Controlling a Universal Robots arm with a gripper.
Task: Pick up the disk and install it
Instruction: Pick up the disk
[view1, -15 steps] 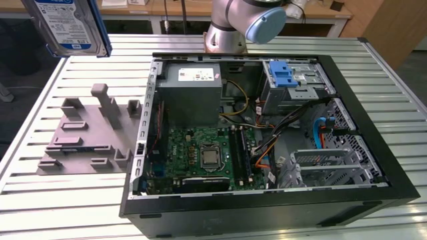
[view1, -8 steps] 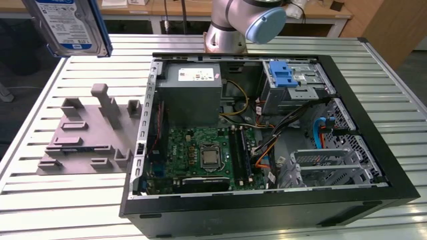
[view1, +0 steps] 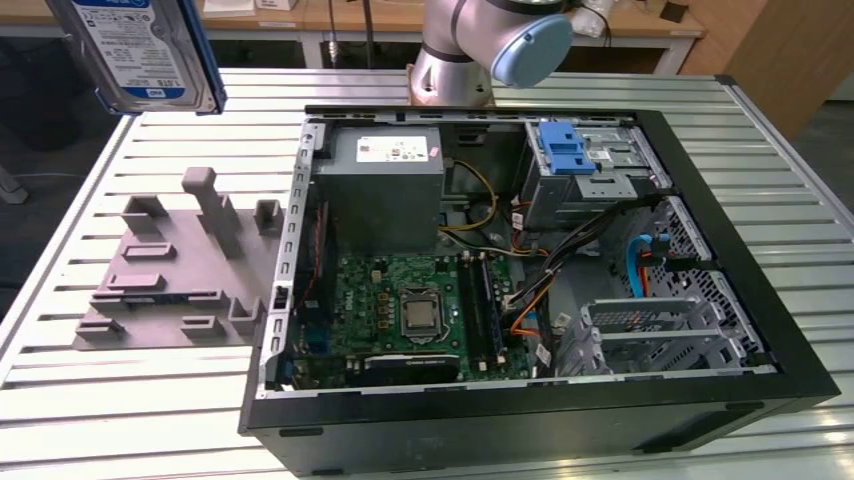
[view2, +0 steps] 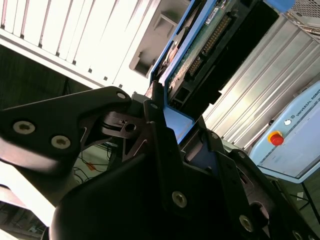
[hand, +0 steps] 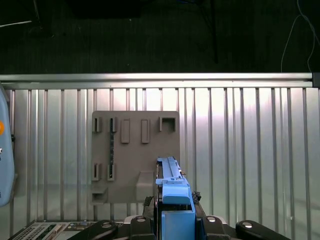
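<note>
Jaws: closed on the disk (view2: 200, 50). In the second wrist view the black fingers (view2: 159, 135) flank its blue handle end, and its green circuit board faces the camera.

Disk position: held in the air, touching nothing but the jaws. In the first wrist view the disk (hand: 172, 182) stands on edge with a blue side rail uppermost towards the camera. In the exterior view the disk (view1: 140, 50) hangs at eleven o'clock of the frame, label showing, well above the bench (view1: 134, 400).

Beneath the disk in the first wrist view lies the grey fixture plate (hand: 132, 150), flat on the slatted bench.

In the exterior view the fixture plate (view1: 167, 270) sits at nine o'clock of the open computer case (view1: 534, 410), just beside its wall. Inside the case are:
- the motherboard (view1: 414, 310) at seven o'clock
- the grey power-supply box (view1: 380, 190) at eleven o'clock
- the drive cage (view1: 594, 170), with its blue latch (view1: 567, 150), at one o'clock

Beyond the case, at twelve o'clock, stands the arm (view1: 481, 50).
</note>
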